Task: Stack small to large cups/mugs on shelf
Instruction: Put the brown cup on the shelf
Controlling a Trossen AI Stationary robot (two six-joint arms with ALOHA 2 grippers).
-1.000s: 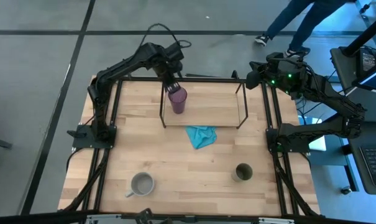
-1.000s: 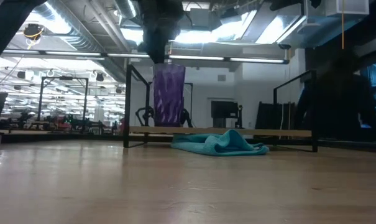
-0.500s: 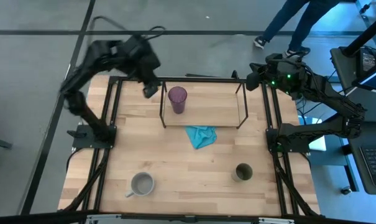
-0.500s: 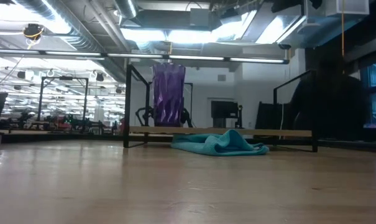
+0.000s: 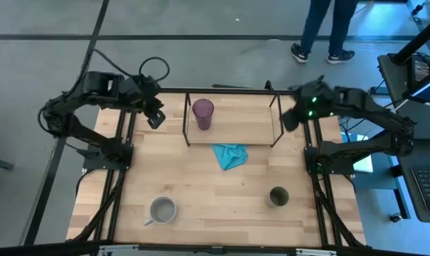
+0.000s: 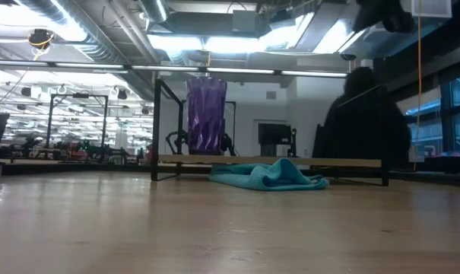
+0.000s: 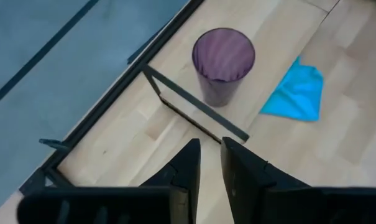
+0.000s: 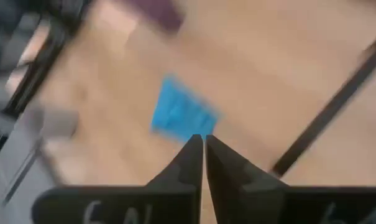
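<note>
Purple tumbler [image 5: 202,113] — on the shelf [image 5: 246,128] board near its left end, upright, long axis vertical, mouth up; likely set first as the tallest piece.

Grey mug [image 5: 162,210] and olive-green cup [image 5: 278,197] — on the tabletop near the front edge, well apart, not yet shelved.

Left gripper [image 5: 155,117] — beside the shelf's left end, fingers nearly closed, nothing held.

Right gripper [image 5: 289,119] — by the shelf's right end, fingers pressed together, empty.

Teal cloth [image 5: 229,155] — just before the shelf.
</note>
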